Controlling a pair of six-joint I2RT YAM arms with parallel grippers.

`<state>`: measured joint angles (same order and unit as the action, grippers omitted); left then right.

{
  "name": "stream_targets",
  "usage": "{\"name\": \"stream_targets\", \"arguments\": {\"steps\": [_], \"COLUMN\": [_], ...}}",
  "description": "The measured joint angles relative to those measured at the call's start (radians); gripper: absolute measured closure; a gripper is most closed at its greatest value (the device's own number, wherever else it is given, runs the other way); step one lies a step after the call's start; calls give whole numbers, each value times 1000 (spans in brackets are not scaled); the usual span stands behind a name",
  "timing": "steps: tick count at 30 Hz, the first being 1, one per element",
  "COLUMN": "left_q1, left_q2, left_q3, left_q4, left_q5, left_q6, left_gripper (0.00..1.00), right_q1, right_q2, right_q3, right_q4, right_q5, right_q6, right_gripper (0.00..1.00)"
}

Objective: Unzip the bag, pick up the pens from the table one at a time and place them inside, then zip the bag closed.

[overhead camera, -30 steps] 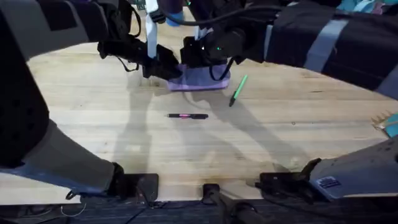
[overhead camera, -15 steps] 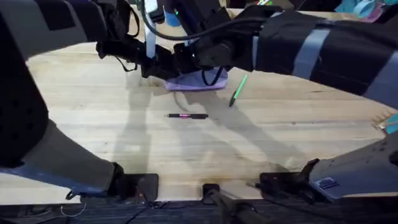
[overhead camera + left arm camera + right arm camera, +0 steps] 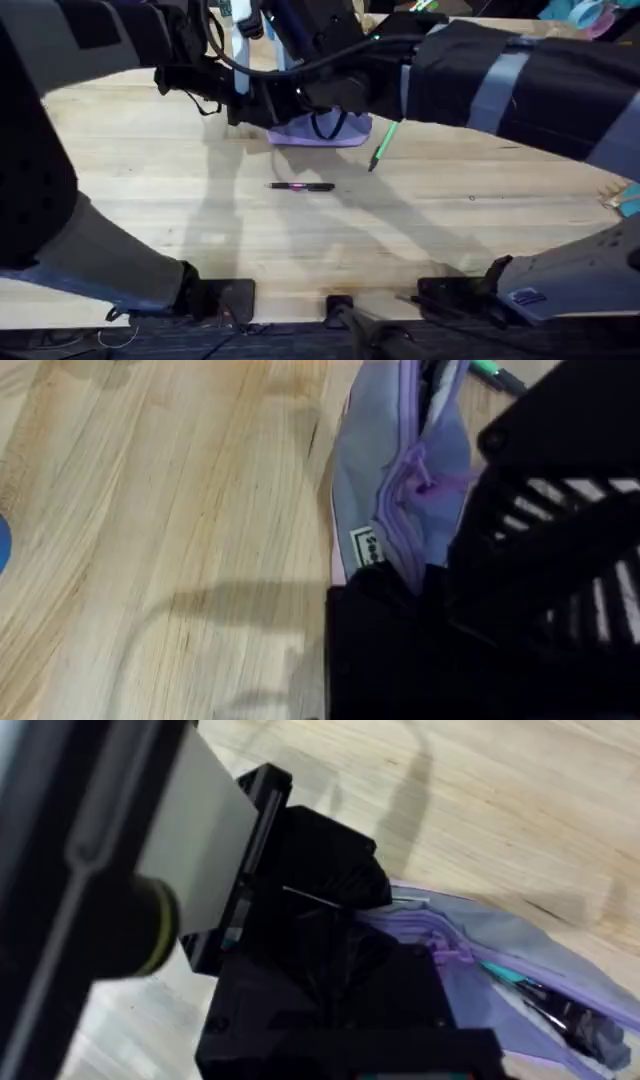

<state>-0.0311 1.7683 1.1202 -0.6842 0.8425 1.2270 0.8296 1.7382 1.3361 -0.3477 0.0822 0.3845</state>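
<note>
The lavender bag [image 3: 338, 131] lies at the far middle of the table [image 3: 450, 230]. My left gripper [image 3: 262, 108] is shut on the bag's left end [image 3: 365, 545]. My right gripper [image 3: 305, 106] reaches across from the right and is closed at the zipper pull [image 3: 418, 472], close beside the left gripper. In the right wrist view the bag [image 3: 520, 945] gapes partly open along the zipper, with dark and teal items showing inside. The light green pen [image 3: 384, 143] lies just right of the bag. The black pen with a pink band [image 3: 300, 186] lies nearer, in front of the bag.
A teal object [image 3: 630, 205] sits at the table's right edge, and something blue [image 3: 281, 26] lies at the far edge behind the grippers. Bare wood stretches across the near half of the table.
My right gripper has slid left along the bag's top toward the left gripper. The bag shifted slightly. Both pens stay put.
</note>
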Motion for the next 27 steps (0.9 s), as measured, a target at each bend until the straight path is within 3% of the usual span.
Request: {"name": "stream_targets", "arguments": {"steps": [7, 16, 18, 24, 27], "left_q1": [-2, -14, -17, -18, -18], "left_q2": [0, 0, 0, 0, 0], "left_q3": [0, 0, 0, 0, 0], "left_q4": [0, 16, 16, 16, 16], "left_q5": [2, 24, 27, 29, 29], "left_q6": [0, -5, -5, -5, -5], "left_gripper": [958, 958, 958, 958, 958], "right_q1": [-18, -69, -93, -169, -199], "right_q2": [-2, -93, -123, -238, -291], "right_q3": [9, 10, 10, 10, 10], "right_q4": [-39, -290, -321, -380, -402], "right_q5": [-34, -171, -182, -177, -135], "right_q6": [-15, -117, -154, -273, -326], "right_gripper": [971, 969, 846, 62, 7]}}
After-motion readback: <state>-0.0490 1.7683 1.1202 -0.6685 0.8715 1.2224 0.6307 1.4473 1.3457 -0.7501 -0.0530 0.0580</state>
